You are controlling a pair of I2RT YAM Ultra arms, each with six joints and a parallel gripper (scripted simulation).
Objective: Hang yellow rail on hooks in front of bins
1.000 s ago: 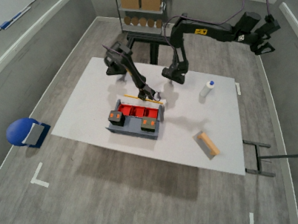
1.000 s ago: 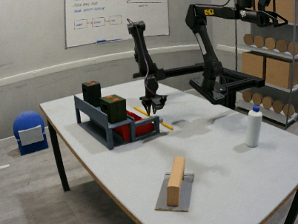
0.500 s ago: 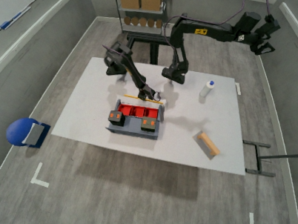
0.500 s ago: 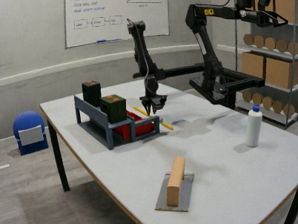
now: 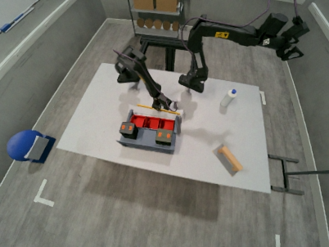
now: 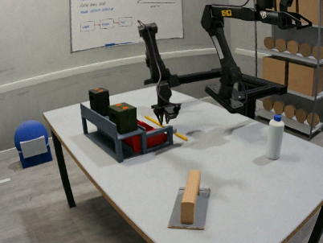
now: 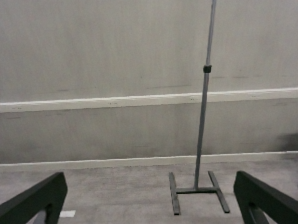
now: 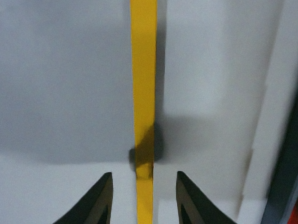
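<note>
Zero contact on the rail: right tool above it, part open, rail on the table

One yellow rail (image 5: 144,106) (image 6: 181,135) (image 8: 144,75) lies on the white table (image 5: 90,102) (image 6: 237,173), just beside the blue-gray shelf (image 5: 145,141) (image 6: 100,122), roughly parallel to its long side. Not hung.

Right gripper (image 5: 164,109) (image 6: 164,121) (image 8: 144,176): pointing down over the rail, fingers part open, nothing grasped. In its wrist view the rail runs lengthwise between the two fingertips, touching neither.

Left gripper (image 5: 294,56) (image 6: 299,25) (image 7: 150,176): fingers wide open, empty, raised well apart from the shelf. Its wrist view shows wall, floor and a metal stand (image 5: 285,173) (image 7: 202,120).

Red bins (image 5: 154,123) (image 6: 154,137): three, side by side in the shelf, rail side. Two dark green boxes with orange marks (image 5: 164,137) (image 6: 123,117) sit up on the shelf, apart from each other. Can't make out the hooks or end plates well enough to call alignment.

Also on the table: white bottle with blue cap (image 5: 228,98) (image 6: 275,138), upright; wood-handled trowel (image 5: 232,159) (image 6: 191,197), plate down. Both well apart from the rail.
</note>
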